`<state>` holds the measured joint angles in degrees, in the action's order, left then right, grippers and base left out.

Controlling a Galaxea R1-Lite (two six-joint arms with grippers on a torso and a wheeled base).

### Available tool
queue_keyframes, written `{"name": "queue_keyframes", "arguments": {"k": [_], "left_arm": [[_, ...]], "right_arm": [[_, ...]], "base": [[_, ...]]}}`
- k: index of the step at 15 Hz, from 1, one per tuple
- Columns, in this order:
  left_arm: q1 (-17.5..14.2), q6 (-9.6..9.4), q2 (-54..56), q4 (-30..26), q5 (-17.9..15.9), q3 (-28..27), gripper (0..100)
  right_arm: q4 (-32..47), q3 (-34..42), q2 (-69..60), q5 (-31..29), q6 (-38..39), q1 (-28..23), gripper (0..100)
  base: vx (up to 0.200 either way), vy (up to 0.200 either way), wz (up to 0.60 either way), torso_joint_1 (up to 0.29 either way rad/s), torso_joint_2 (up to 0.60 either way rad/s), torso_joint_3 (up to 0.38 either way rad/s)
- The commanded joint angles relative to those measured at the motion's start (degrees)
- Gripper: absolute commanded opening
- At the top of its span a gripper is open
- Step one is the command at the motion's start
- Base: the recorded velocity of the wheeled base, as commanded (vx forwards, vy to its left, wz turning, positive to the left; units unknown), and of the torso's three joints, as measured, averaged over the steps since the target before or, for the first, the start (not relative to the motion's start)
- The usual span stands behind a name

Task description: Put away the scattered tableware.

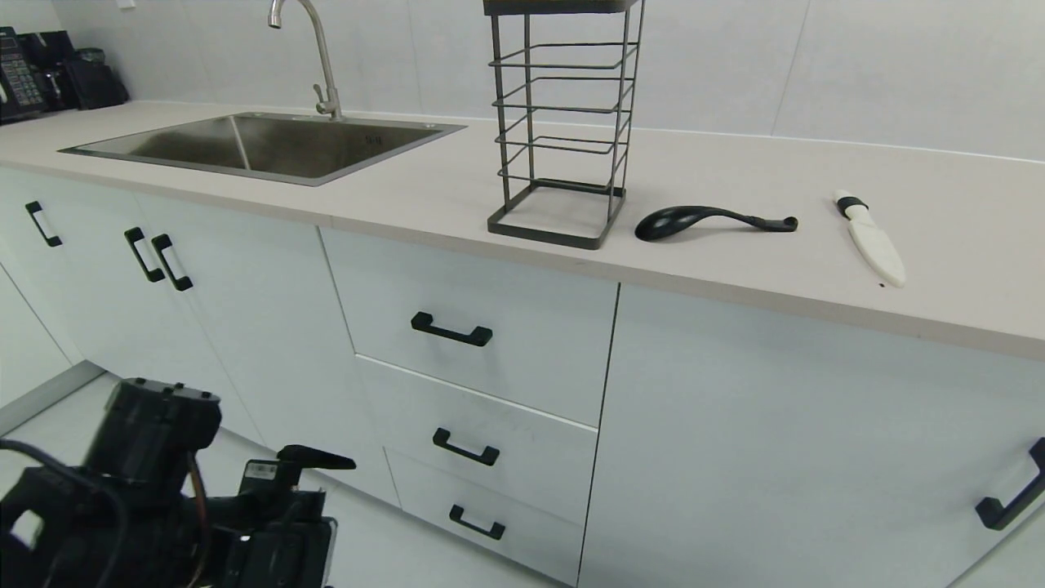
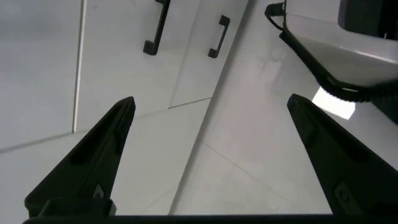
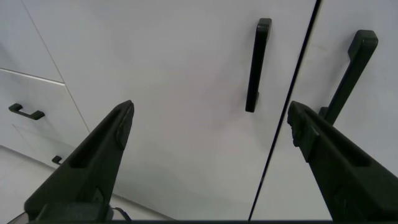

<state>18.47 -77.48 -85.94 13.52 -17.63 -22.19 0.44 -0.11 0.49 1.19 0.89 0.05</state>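
Left hand [image 2: 211, 102] and right hand [image 3: 211, 107], both spread apart and empty, hang low before the cabinets [image 3: 155, 62]. The spoon [image 1: 710, 219] and knife [image 1: 872, 239] lie loose on the table [image 1: 408, 188] at 3 o'clock of the rack [image 1: 559, 122], probably their store.

Black ladle [image 1: 671, 222]; white knife [image 1: 872, 241] alongside

Bright, even, diffuse light fills the kitchen, so the wire rack [image 1: 562, 122] and the black spoon [image 1: 702, 220] cast only faint, soft shadows on the pale counter [image 1: 735, 171]. The steel sink [image 1: 196, 143] carries a mild streaked sheen without hard glare. In the head view the wide lens makes the cabinet doors [image 1: 775, 457] lean outward toward the picture's edges.
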Motion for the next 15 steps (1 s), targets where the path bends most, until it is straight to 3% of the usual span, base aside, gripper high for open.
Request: {"name": "queue_keyframes", "arguments": {"k": [1,3,6,12,15], "left_arm": [[0.78,-1.88,-18.03,8.89,-0.13,-4.27,100],[0.16,-1.62,-23.3,13.81,-0.04,-4.97,100],[0.96,-1.88,-34.2,19.0,-0.13,-11.83,100],[1.57,-2.06,-46.16,19.53,-0.21,-22.37,100],[1.75,-2.67,-47.91,19.53,-0.21,-23.52,100]], "right_arm": [[0.0,0.02,0.04,0.04,-0.01,0.04,100],[0.0,0.02,0.04,0.04,-0.01,0.04,100],[0.0,0.02,0.04,0.04,-0.01,0.04,100],[0.0,-0.07,0.04,0.04,-0.01,0.04,100],[0.0,0.02,0.04,0.04,-0.01,0.04,100]], "base": [[0.0,0.0,0.0,0.0,0.0,0.0],[0.0,0.0,0.0,0.0,0.0,0.0],[0.0,0.0,0.0,0.0,0.0,0.0],[0.0,0.0,0.0,0.0,0.0,0.0],[0.0,0.0,0.0,0.0,0.0,0.0]]}}
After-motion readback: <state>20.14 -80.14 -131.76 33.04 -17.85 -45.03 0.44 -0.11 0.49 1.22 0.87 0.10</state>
